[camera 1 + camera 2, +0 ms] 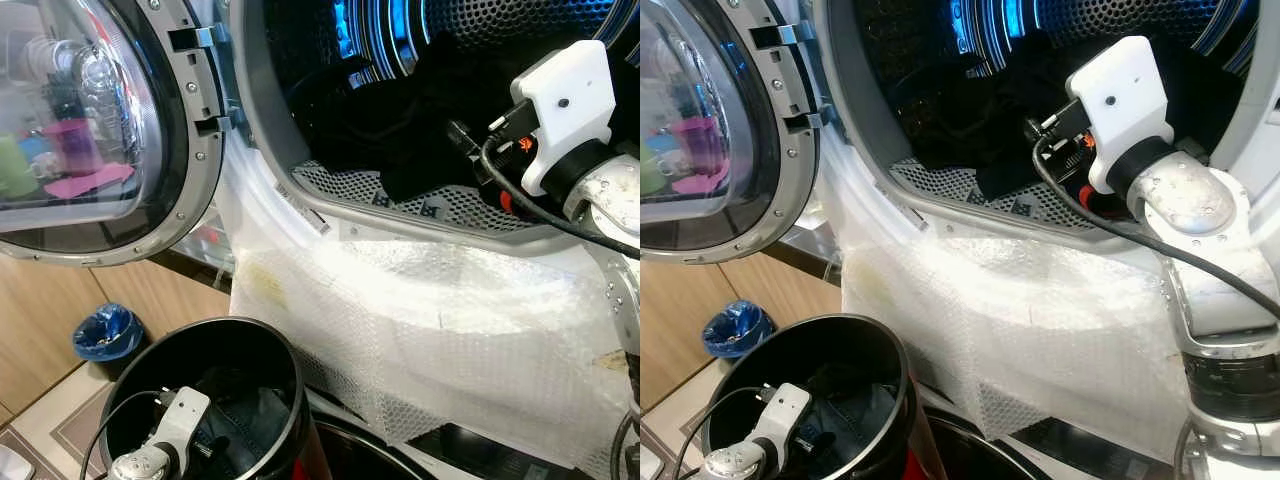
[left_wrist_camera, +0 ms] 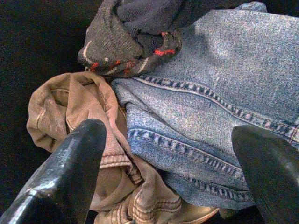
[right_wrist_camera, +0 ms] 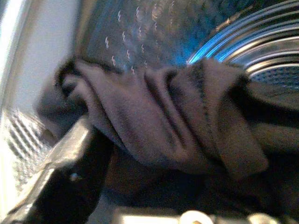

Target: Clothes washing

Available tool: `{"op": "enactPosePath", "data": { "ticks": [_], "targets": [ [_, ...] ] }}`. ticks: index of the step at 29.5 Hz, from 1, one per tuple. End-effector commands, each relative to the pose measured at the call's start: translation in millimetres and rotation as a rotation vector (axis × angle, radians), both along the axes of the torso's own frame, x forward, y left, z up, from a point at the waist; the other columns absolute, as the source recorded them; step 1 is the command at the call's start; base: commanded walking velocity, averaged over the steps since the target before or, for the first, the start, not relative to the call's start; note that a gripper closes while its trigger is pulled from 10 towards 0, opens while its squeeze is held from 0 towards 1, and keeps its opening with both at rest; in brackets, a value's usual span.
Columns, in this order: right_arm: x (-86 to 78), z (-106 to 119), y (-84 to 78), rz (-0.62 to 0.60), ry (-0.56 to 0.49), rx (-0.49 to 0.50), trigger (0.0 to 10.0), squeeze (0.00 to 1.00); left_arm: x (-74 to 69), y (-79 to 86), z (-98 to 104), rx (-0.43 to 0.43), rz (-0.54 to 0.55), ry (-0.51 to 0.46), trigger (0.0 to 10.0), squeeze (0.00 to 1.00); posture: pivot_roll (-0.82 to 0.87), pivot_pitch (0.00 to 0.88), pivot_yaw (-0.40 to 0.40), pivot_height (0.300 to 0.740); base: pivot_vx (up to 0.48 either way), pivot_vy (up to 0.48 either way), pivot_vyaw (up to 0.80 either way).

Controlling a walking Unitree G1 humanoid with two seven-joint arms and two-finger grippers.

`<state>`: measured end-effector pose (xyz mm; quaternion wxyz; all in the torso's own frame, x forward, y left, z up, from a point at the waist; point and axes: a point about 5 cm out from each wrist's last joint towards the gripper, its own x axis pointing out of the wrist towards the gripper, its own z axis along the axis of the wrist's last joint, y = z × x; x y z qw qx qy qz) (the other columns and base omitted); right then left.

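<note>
Inside the washer drum (image 1: 480, 40), just past its front rim, the right gripper (image 3: 88, 154) is buried in a dark garment (image 3: 177, 121); cloth drapes over the one finger that shows, and whether the fingers are closed on it I cannot tell. Down at the front left, the left gripper (image 2: 173, 172) reaches into the black bin (image 1: 270, 350), fingers spread wide and holding nothing. Blue jeans (image 2: 219, 107) lie directly between and beyond the fingertips, their hem seams running crosswise to the fingers; a tan garment (image 2: 74, 107) sits beside one finger, a dark knit (image 2: 126, 42) farther on. The left arm is clearly nearer this pile, so the next grasp looks like its job.
</note>
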<state>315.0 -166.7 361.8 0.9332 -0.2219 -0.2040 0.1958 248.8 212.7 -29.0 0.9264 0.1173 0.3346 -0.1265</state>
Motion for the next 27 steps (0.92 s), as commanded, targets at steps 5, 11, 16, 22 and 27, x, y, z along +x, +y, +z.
{"op": "enactPosePath", "data": {
  "ticks": [5,11,16,22,27],
  "targets": [
    [-40.7,13,15.4,0.324,-0.065,0.016,10.0,0.00,-46.0,-14.0,-38,-0.031,0.016,0.206,10.0,0.00,-0.04,0.075,-0.041,0.740,0.000,0.000,0.00],
    [-65.3,-8,36.7,0.545,-0.001,-0.092,10.0,0.00,-46.2,-15.1,-38,-0.033,0.011,0.209,10.0,0.00,-0.04,0.076,-0.041,0.740,0.000,0.000,0.00],
    [-87.6,-35,49.5,0.704,0.113,-0.189,10.0,0.00,-45.4,-14.9,-37,-0.032,0.013,0.207,10.0,0.00,-0.04,0.076,-0.041,0.740,0.000,0.000,0.00],
    [-99.2,-57,51.6,0.782,0.210,-0.246,10.0,0.00,-45.1,-16.0,-38,-0.034,0.009,0.207,10.0,0.00,-0.04,0.075,-0.041,0.740,0.000,0.000,0.00],
    [-97.3,-61,48.4,0.759,0.231,-0.278,10.0,0.00,-45.1,-16.2,-38,-0.035,0.011,0.207,10.0,0.00,-0.04,0.074,-0.043,0.740,0.000,0.000,0.00]
  ]
}}
